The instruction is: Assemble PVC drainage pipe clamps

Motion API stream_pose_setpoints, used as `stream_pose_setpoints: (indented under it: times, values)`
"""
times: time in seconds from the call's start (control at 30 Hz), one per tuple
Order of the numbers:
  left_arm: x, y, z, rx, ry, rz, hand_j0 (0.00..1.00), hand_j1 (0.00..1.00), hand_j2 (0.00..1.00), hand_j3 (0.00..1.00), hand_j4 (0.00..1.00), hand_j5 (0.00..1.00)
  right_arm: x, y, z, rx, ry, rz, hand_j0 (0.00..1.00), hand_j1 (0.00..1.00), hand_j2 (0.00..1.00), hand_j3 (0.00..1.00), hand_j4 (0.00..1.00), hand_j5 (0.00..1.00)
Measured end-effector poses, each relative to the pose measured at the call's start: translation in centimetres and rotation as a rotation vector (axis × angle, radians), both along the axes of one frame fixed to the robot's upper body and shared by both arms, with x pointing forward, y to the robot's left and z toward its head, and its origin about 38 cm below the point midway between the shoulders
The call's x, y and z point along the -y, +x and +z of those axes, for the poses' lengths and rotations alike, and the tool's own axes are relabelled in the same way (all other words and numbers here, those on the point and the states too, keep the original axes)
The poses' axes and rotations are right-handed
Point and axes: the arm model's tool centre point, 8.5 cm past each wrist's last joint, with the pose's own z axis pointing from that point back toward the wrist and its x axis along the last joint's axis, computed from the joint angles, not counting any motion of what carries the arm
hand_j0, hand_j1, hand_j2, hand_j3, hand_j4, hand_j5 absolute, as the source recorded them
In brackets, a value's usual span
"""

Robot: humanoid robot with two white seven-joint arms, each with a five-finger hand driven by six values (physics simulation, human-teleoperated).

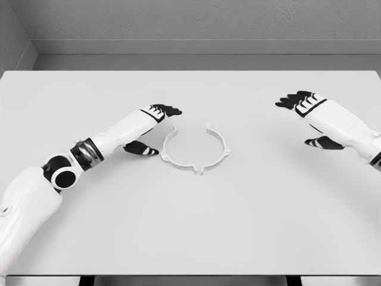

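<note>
The clamp [195, 151] lies flat on the worktop [190, 232], centre frame, its two half-rings gapped at the top; my left hand [153, 128] sits just left of it, fingers loose, holding nothing; I should pinch the near rim squarely; my right hand [308, 116], upper right, is open, well apart.

No readable text, labels, brands or nos. anywhere on the table [190, 238], clamp [195, 152] or arms.

White table [190, 238]; grey textured wall [196, 18]
</note>
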Motion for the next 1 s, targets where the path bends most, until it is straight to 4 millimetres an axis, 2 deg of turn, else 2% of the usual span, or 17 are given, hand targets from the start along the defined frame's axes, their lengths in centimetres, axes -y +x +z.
stream_pose_setpoints:
  times: [0.1, 0.2, 0.5, 1.0]
  values:
    - [0.0, 0.0, -0.2, -0.005, -0.001, 0.002, 1.00, 1.00, 1.00, 1.00, 1.00, 1.00, 1.9, -1.1, 0.9, 0.022, 0.005, -0.047, 1.00, 1.00, 1.00, 1.00, 1.00, 1.00]
    - [0.1, 0.0, -0.3, -0.008, -0.003, 0.003, 1.00, 1.00, 1.00, 1.00, 1.00, 1.00, 2.7, -1.3, 1.8, 0.050, 0.015, -0.068, 1.00, 1.00, 1.00, 1.00, 1.00, 1.00]
    - [0.6, 0.6, 0.6, 0.010, -0.016, -0.001, 1.00, 1.00, 1.00, 1.00, 1.00, 1.00, 2.8, -1.3, 2.5, 0.076, 0.031, -0.076, 1.00, 1.00, 1.00, 1.00, 1.00, 1.00]
    - [2.3, 0.2, 0.3, 0.003, -0.041, -0.022, 1.00, 1.00, 1.00, 1.00, 1.00, 1.00, 2.6, -1.2, 2.6, 0.080, 0.035, -0.072, 1.00, 1.00, 1.00, 1.00, 1.00, 1.00]
